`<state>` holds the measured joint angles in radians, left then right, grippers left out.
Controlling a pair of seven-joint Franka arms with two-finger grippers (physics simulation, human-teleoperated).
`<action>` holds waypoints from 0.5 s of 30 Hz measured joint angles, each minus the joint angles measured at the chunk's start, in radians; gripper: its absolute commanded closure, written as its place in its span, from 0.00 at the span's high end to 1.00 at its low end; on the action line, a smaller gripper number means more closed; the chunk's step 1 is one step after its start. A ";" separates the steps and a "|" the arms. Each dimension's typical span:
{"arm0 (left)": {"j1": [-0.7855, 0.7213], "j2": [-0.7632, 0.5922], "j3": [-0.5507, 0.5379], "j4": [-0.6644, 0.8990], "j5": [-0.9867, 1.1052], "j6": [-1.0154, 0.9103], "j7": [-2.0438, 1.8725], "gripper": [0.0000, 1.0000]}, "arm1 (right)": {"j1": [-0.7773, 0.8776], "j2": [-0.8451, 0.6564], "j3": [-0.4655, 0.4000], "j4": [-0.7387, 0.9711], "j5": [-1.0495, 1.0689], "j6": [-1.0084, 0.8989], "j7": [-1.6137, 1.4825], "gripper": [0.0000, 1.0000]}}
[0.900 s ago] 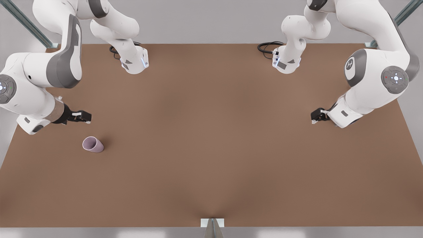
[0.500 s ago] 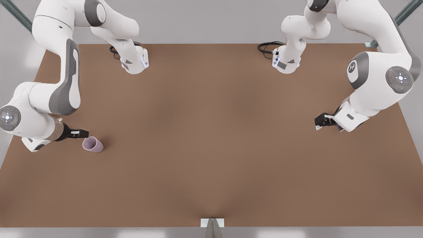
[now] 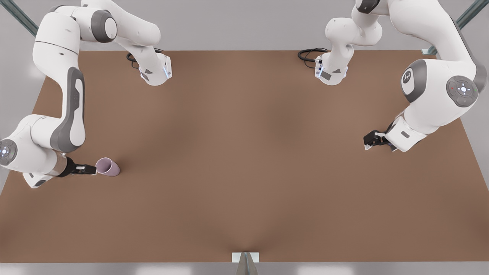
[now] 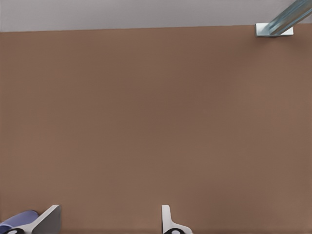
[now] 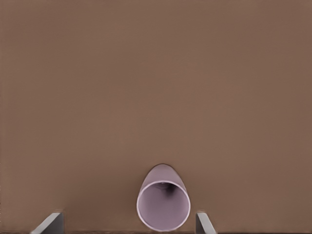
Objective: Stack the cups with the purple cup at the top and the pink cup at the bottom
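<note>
The pink cup [image 3: 107, 167] stands upright near the front view's left edge of the table, mouth up. In the right wrist view the pink cup [image 5: 163, 202] opens straight at the camera, between the open gripper's [image 5: 126, 227] two fingertips [image 5: 204, 223], touching neither. My left gripper [image 3: 368, 141] hangs low over the table at the front view's right. It is open and holds nothing [image 4: 108, 225]. A bit of the purple cup [image 4: 17, 220] shows just outside one of its fingers [image 4: 48, 219].
The brown table [image 3: 244, 152] spreads wide between the two arms. Both arm bases [image 3: 154, 72] [image 3: 330, 72] stand at its far edge. A metal bracket [image 3: 245, 258] sits at the middle of the near edge.
My right gripper has dropped toward the table's near side and now sits level with the pink cup, right at its mouth. My left gripper shifted slightly, then held still.
</note>
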<state>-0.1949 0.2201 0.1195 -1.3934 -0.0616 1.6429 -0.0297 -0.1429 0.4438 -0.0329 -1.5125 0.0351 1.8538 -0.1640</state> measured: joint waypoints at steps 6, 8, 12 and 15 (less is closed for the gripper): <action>0.000 0.002 0.000 0.000 0.000 -0.001 -0.004 1.00 | -0.024 -0.054 -0.013 -0.203 0.012 0.123 -0.047 1.00; 0.000 0.002 0.000 0.000 0.000 -0.001 -0.005 1.00 | -0.022 -0.059 -0.027 -0.260 0.025 0.161 -0.059 1.00; 0.000 0.002 0.000 0.000 0.000 -0.003 -0.006 1.00 | -0.025 -0.052 -0.039 -0.302 0.039 0.218 -0.081 1.00; 0.000 0.001 0.000 0.000 0.000 -0.004 -0.007 1.00 | -0.027 -0.037 -0.040 -0.310 0.043 0.243 -0.095 1.00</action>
<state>-0.1948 0.2207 0.1195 -1.3934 -0.0620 1.6389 -0.0370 -0.1696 0.4070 -0.0728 -1.8224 0.0778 2.0967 -0.2590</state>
